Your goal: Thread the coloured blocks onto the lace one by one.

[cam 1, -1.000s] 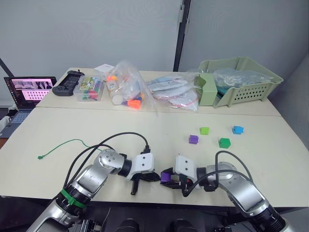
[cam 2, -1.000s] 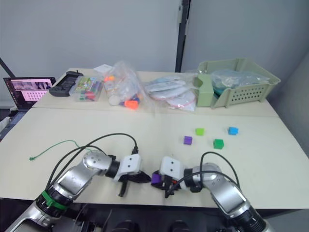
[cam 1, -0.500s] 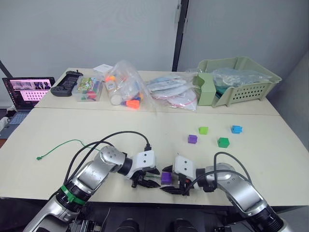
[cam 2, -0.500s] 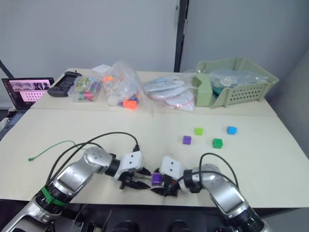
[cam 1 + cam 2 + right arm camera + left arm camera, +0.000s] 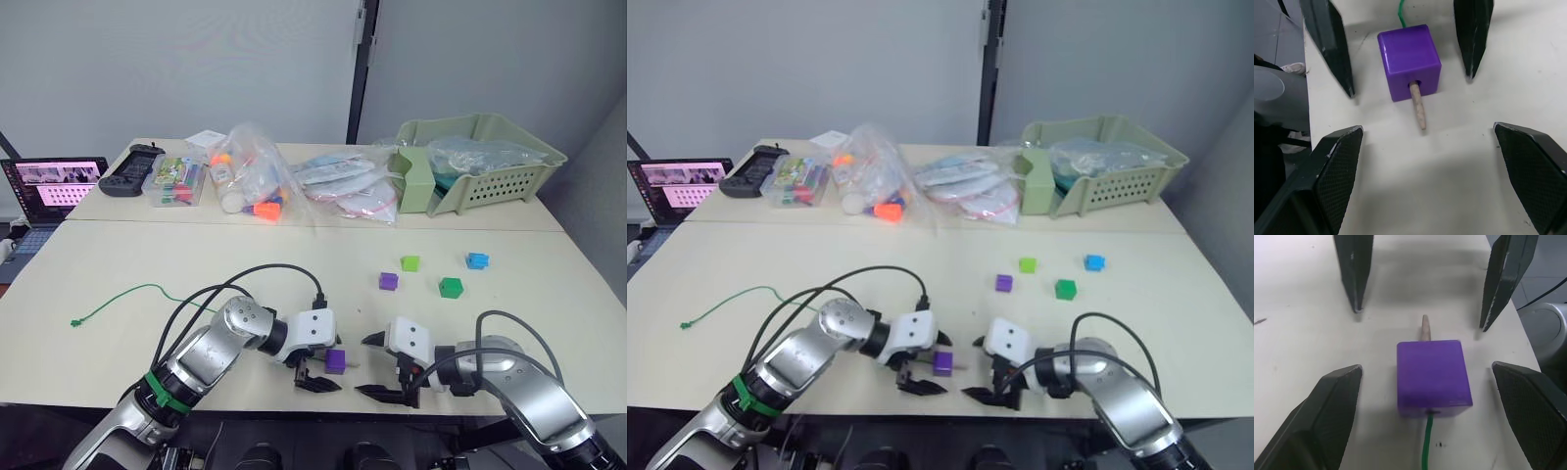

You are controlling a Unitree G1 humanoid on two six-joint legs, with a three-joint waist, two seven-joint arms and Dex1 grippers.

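One block [image 5: 335, 361] lies on the table [image 5: 549, 304] between both grippers, on the lace [image 5: 1426, 450]. Four blocks [image 5: 427, 272] lie behind, to the right.

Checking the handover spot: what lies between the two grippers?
A purple block threaded on the green lace, its pale tip poking out, on the table; both wrist views show it.

A laptop [image 5: 54, 186] sits open at the counter's [image 5: 294, 250] far left. Behind lie a black controller [image 5: 137, 168], bagged toys [image 5: 250, 181] and a green basket [image 5: 480, 162].
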